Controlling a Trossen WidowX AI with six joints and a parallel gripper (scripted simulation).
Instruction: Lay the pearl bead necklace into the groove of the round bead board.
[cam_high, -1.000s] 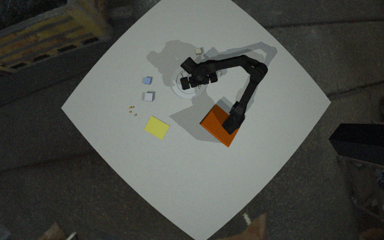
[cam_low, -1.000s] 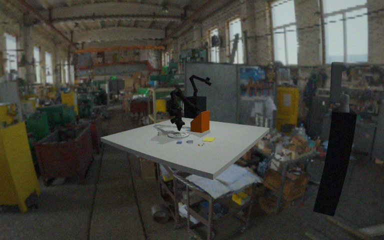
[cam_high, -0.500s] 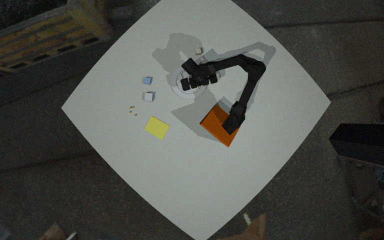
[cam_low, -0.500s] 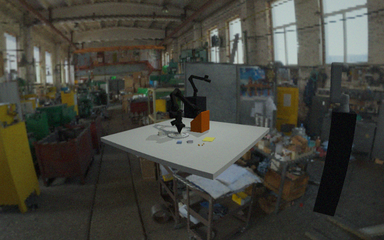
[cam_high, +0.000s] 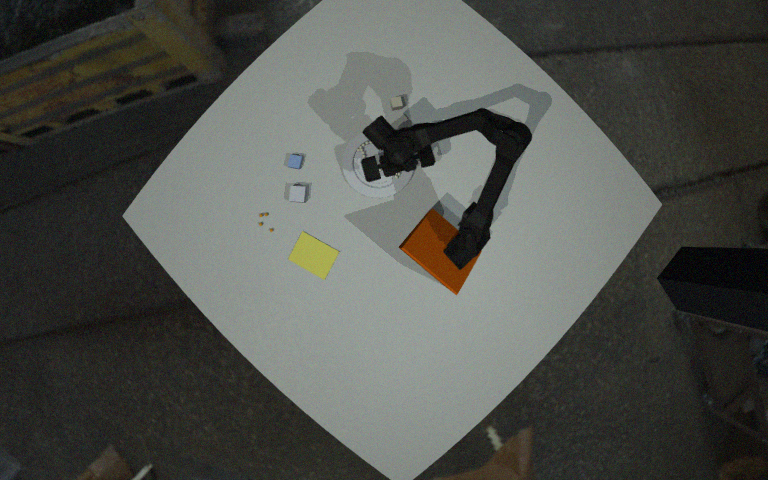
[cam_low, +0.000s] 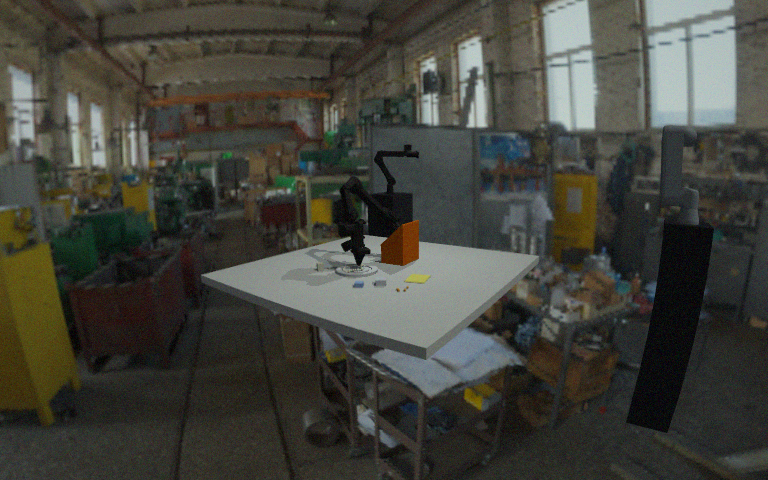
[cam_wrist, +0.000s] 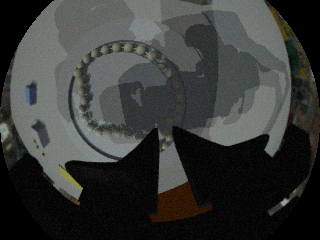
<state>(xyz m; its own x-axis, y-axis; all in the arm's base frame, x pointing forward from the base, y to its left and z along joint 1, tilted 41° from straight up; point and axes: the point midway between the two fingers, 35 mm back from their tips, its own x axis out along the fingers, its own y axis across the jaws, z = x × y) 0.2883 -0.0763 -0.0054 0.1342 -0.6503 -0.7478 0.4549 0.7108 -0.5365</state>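
The pearl bead necklace (cam_wrist: 116, 48) (cam_high: 361, 150) lies on the round bead board (cam_wrist: 107, 75) (cam_high: 352, 183) (cam_low: 340, 272). In the wrist view its upper beads follow the dark groove. Its left and lower beads run inside the groove, away from the groove line. The right-hand beads are in shadow, and their seating is unclear. My gripper (cam_wrist: 164, 131) (cam_low: 359, 264) points down low over the board, at the necklace's lower right. A narrow gap shows between the fingertips, with beads beyond it. I see none clearly pinched. In the top view the arm hides the fingertips and part of the necklace.
A blue block (cam_high: 295, 161) (cam_wrist: 31, 94) and a grey-white block (cam_high: 297, 193) stand beside the board. A beige block (cam_high: 397, 102) stands behind it. Several small orange pieces (cam_high: 261, 223) and a yellow sheet (cam_high: 314, 255) lie farther off. A tall orange box (cam_high: 425, 244) (cam_low: 402, 246) stands near the arm's base.
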